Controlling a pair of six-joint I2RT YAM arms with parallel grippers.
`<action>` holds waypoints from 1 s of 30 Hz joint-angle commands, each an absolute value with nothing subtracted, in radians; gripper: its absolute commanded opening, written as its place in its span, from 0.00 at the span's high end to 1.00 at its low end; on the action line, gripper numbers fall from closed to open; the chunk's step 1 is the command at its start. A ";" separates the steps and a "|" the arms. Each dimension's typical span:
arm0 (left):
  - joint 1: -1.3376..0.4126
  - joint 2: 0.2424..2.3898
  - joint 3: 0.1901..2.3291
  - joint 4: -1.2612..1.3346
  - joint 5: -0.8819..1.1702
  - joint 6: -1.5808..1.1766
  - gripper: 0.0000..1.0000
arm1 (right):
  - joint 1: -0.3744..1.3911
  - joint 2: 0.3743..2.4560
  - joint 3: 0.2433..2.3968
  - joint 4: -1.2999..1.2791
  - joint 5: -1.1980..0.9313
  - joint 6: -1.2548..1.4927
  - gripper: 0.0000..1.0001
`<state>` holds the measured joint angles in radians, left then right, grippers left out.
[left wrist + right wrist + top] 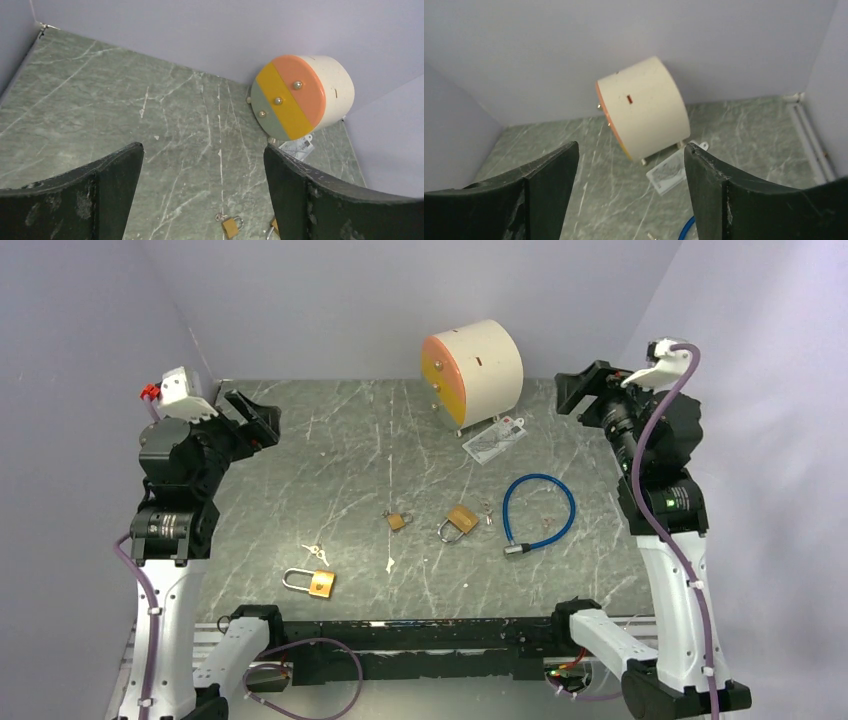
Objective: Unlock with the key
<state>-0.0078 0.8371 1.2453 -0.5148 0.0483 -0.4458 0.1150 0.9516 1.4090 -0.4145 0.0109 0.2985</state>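
Note:
Three brass padlocks lie on the marble table: one near the front left (311, 583), a small one mid-table (397, 520) and one to its right (459, 521). A pair of keys on a ring (316, 552) lies just behind the front-left padlock. A single small key (390, 564) lies mid-front, and another key (486, 510) sits beside the right padlock. My left gripper (250, 420) hangs open and empty at the far left, well away from them. My right gripper (585, 388) hangs open and empty at the far right. The left wrist view shows the small padlock (230, 226) at its bottom edge.
A cream cylinder with an orange, yellow and grey knobbed face (472, 368) stands at the back centre, with a white card (494, 440) in front of it. A blue cable lock (540, 515) loops at the right. The right wrist view shows its gripper (630, 148) facing the cylinder (646, 112).

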 commanded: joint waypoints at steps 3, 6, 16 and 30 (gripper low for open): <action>-0.003 0.834 1.225 -0.491 0.129 -0.461 0.06 | 0.117 0.978 1.346 -0.452 -0.190 0.393 0.19; -0.003 0.829 1.206 -0.526 0.134 -0.467 0.06 | 0.142 0.984 1.275 -0.377 -0.347 0.448 0.22; -0.003 0.825 1.175 -0.756 0.070 -0.453 0.06 | 0.725 1.264 1.301 -0.376 -0.109 0.435 0.39; -0.003 0.770 1.150 -1.103 -0.233 -0.694 0.07 | 1.138 1.978 1.675 -0.509 -0.018 0.460 0.38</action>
<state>-0.0071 0.8124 1.1358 -1.0187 -0.1329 -0.6064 1.1183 1.9148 1.5452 -0.5022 -0.0589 0.4347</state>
